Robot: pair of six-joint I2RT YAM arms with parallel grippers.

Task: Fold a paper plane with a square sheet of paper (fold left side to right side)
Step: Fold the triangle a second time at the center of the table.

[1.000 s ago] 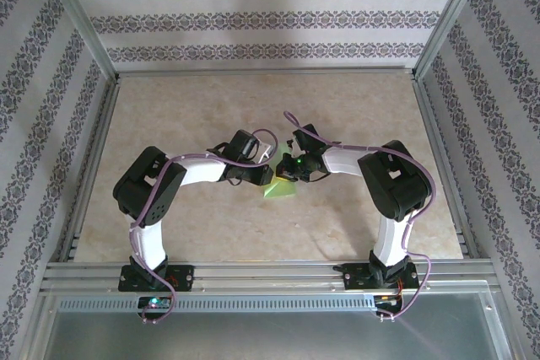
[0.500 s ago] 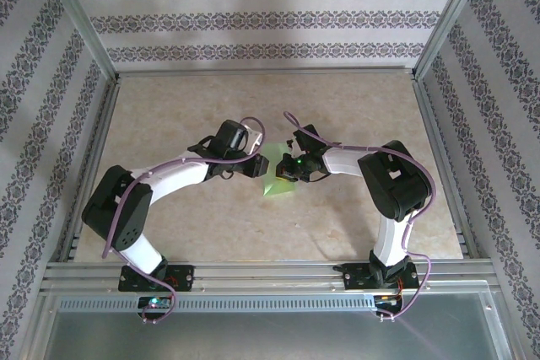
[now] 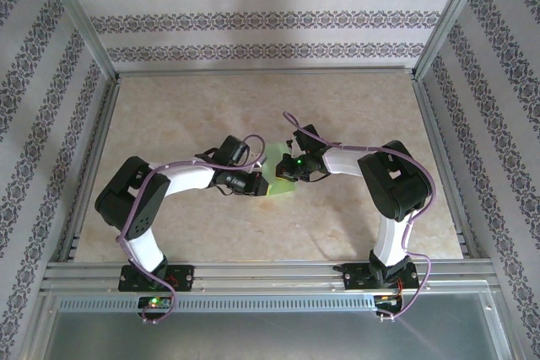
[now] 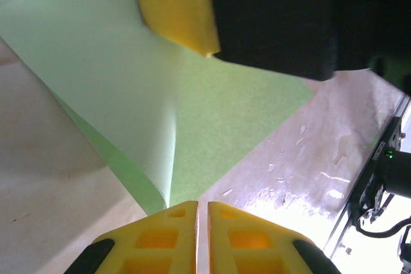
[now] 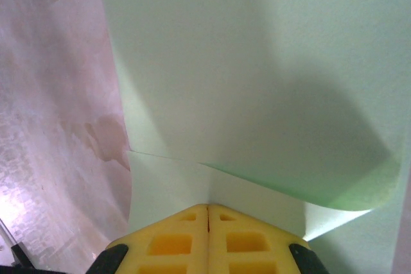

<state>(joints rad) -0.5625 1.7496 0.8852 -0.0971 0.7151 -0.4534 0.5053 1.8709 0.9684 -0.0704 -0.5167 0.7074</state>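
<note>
Overhead, paper: you have the paper [image 3: 279, 181] about the middle of the tabletop [image 3: 169, 107], well clear of all four edges, squeezed in between the two arms.
Overhead, grippers: your left gripper [image 3: 258, 184] meets its left side and your right gripper [image 3: 288, 171] reaches over its right side to about the middle. The right gripper's hold probably keeps the thin sheet from sliding while left goes over to right.
Left wrist, grip: your yellow fingers [image 4: 160, 239] are slightly apart near a pointed corner of the paper, not pinching it yet. A soft crease runs up from there.
Left wrist, other hand: the right gripper's yellow pad [image 4: 176, 8] touches the sheet's upper part.
Right wrist, grip: the fingers [image 5: 167, 243] are clenched on the paper, with one layer curling over another. I judge the fold half-formed and not yet pressed flat.
</note>
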